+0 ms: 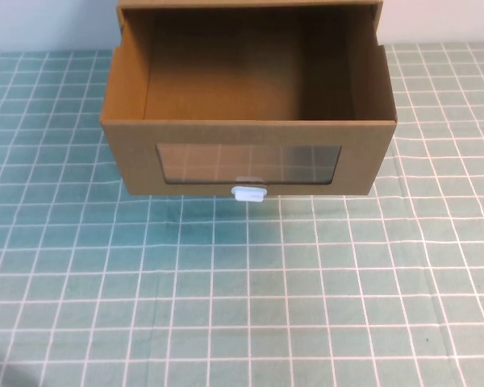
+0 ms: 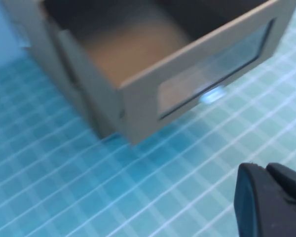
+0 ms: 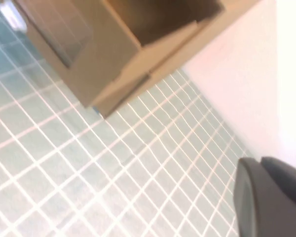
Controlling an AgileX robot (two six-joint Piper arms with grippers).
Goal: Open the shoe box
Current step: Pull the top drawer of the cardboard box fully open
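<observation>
Shoe box [image 1: 137, 161] sits at the far middle of the table on a teal checked cloth [image 1: 226, 306]. It's brown cardboard, w/ the drawer part drawn out toward the robot's side, so the bare cardboard floor & walls show from above. On the left, the left gripper [image 2: 266, 173] hangs over the cloth off the box's front-left corner, well apart from it. Only a dark bit of it shows in its own wrist cam, so I can't tell if it's open or closed. In the middle, the box's front wall has a clear window [image 1: 250, 164] w/ the cloth's grid showing in it. A small white pull tab [image 1: 249, 193] sticks out at btm ctr of that wall, just under the window. The outer sleeve [image 1: 377, 24] stands behind the drawer, at the table's back edge. On the right, the right gripper [image 3: 260, 165] is over the cloth off the box's front-right corner, closed up & clear of the box. A pale wall [image 3: 246, 64] runs behind the table on that side.
</observation>
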